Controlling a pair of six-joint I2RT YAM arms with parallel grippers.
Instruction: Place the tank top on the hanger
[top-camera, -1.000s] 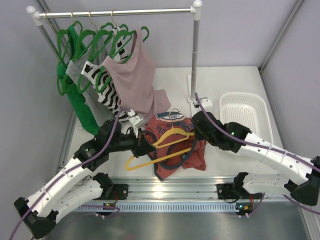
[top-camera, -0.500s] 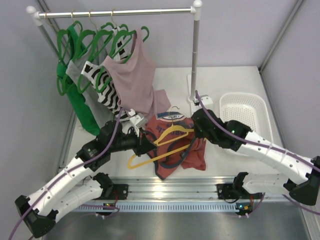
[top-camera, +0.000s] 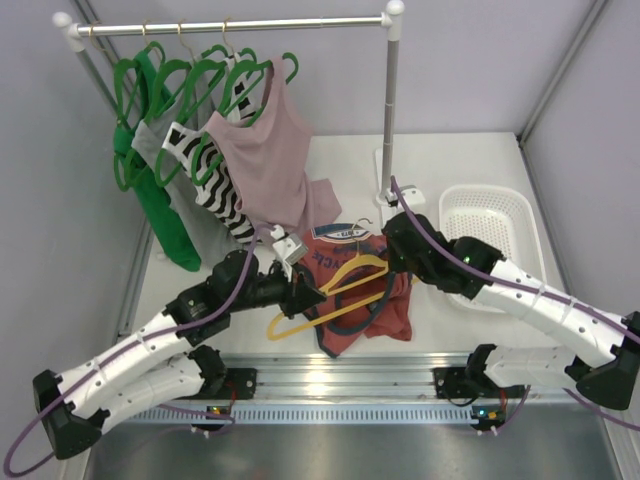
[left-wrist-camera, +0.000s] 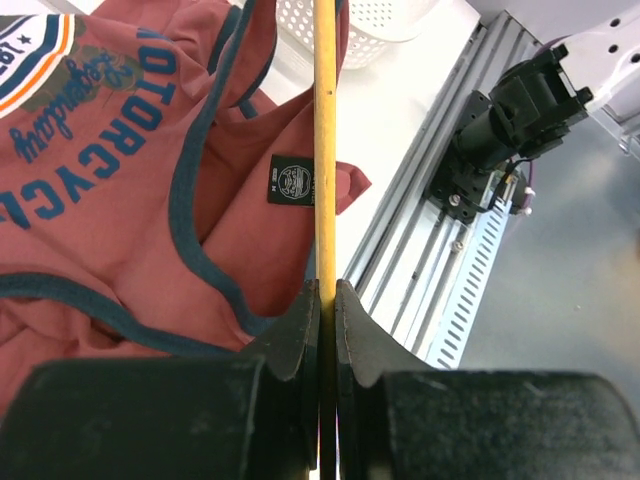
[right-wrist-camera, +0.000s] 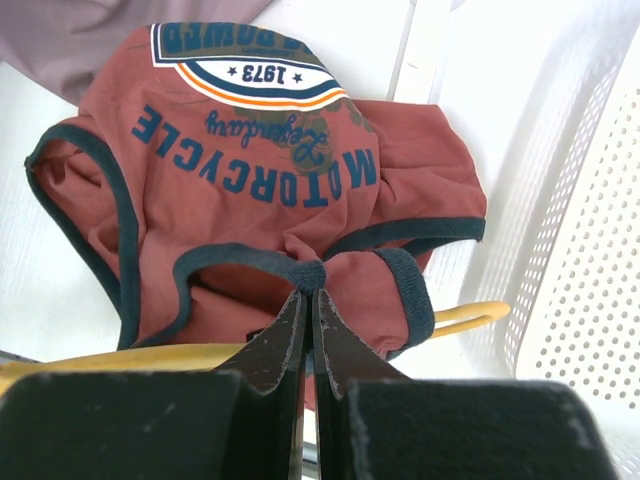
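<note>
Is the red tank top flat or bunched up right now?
Bunched up. The tank top lies crumpled with folds across its print, navy trim pinched by the right gripper.

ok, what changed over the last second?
The left end effector carried the hanger rightward, further over the tank top and toward the right end effector. The left arm stretched out with it. No grip changed: the left stays shut on the hanger, and the right stays pinched on the top's navy trim and barely moved. Hanging clothes and basket are unchanged.
</note>
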